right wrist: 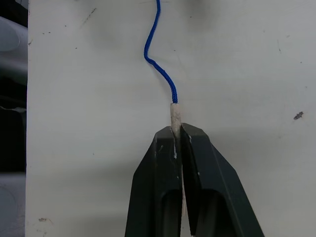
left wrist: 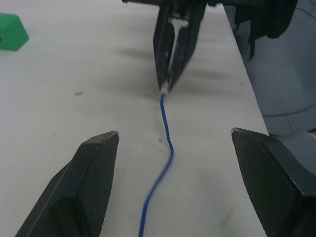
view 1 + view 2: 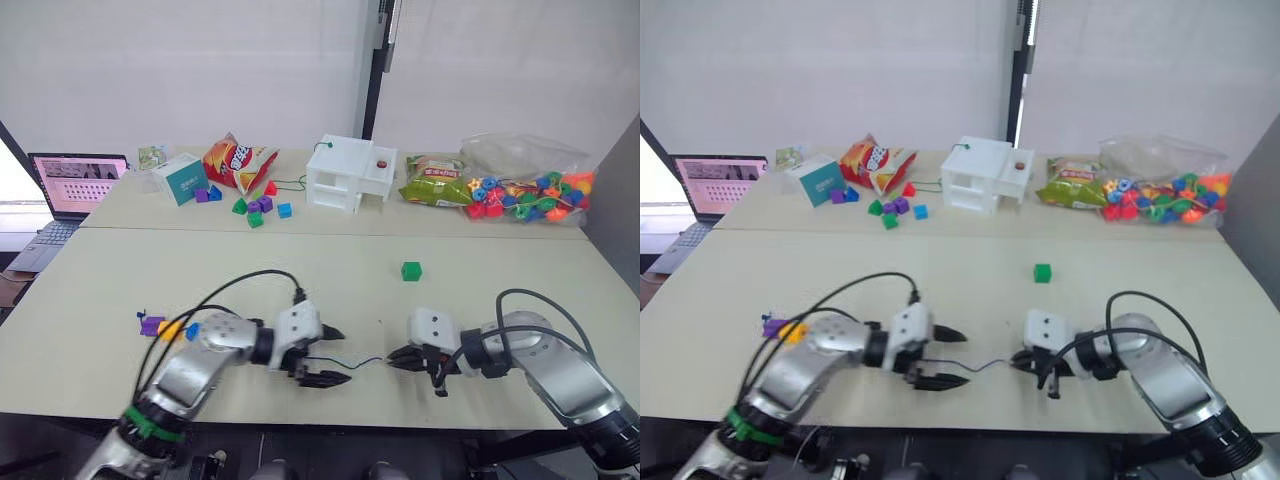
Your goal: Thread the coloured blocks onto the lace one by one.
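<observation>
Even, bright light; soft shadows; slight blur.

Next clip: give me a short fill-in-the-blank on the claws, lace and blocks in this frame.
1. The right claw is shut on the lace's pale ____.
2. The left claw is ____, with the lace lying between its fingers.
3. The lone block beyond the claws is ____.

Missing words: tip; open; green

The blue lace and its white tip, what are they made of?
The lace looks like braided cord: a twisted weave shows and it bends softly. Its tip looks stiffer, maybe waxed or taped, pale and rough. The right gripper pinches it.
</observation>
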Controlling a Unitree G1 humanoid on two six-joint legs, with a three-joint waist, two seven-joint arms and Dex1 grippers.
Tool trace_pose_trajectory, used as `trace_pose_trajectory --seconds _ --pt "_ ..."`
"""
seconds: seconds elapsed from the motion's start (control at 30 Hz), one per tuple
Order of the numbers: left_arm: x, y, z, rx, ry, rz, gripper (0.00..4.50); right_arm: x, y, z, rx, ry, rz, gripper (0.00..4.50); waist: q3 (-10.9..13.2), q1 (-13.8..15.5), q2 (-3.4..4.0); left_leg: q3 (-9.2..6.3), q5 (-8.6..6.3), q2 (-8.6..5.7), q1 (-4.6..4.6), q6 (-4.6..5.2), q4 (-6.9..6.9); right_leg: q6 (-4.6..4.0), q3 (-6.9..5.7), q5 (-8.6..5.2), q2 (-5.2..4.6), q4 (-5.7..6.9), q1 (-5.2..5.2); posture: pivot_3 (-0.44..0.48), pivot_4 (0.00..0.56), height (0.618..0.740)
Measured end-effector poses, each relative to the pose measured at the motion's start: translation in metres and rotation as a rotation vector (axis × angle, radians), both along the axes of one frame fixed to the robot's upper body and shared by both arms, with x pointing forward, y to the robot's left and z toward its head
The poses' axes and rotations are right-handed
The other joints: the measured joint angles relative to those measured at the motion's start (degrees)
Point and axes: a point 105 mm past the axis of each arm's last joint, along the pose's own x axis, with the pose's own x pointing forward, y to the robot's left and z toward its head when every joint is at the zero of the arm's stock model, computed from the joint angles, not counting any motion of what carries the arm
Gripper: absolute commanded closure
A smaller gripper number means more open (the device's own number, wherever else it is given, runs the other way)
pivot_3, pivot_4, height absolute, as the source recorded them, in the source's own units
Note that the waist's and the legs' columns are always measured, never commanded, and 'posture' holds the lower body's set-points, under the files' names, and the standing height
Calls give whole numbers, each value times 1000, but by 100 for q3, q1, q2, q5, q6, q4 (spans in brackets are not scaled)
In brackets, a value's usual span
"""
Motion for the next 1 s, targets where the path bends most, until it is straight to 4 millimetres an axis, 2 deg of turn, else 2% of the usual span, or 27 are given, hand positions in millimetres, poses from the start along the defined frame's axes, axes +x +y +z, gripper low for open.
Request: trace_pose_trajectory --seconds 0.17,0.4,0.5,0.77,0.8,1.0 --pt "16 -27 -9 -19 -24 20 684 0 2 -2 -16 5 10 4500 0 -7 0 0 0 -1 -1 1 1 0 0 0 0 -3 0 0 150 740" --pt "9 -40 -27 39 -9 -46 684 2 3 -1 -20 -2 5 4500 0 3 0 -2 0 -1 -2 1 1 0 0 0 -3 -4 1 0 150 740" --pt "10 -41 -27 34 -6 -47 1454 2 3 -1 -20 0 4 4500 0 4 0 -1 0 -2 -1 1 2 0 0 0 -4 -4 2 0 150 740" --pt "10 -45 -29 33 2 -50 4252 1 3 -1 -19 5 3 4500 0 3 0 -2 0 -2 -1 1 2 0 0 0 -4 -4 2 0 150 740" --pt "10 -45 -29 34 4 -53 4469 1 3 -1 -19 4 2 4500 0 2 0 -2 0 -2 -1 1 2 0 0 0 -4 -4 2 0 150 740" --pt "9 -47 -27 28 7 -61 4469 1 2 0 -25 -4 5 4500 0 4 0 -2 -1 -2 -1 1 2 0 0 0 -4 -4 2 0 150 740"
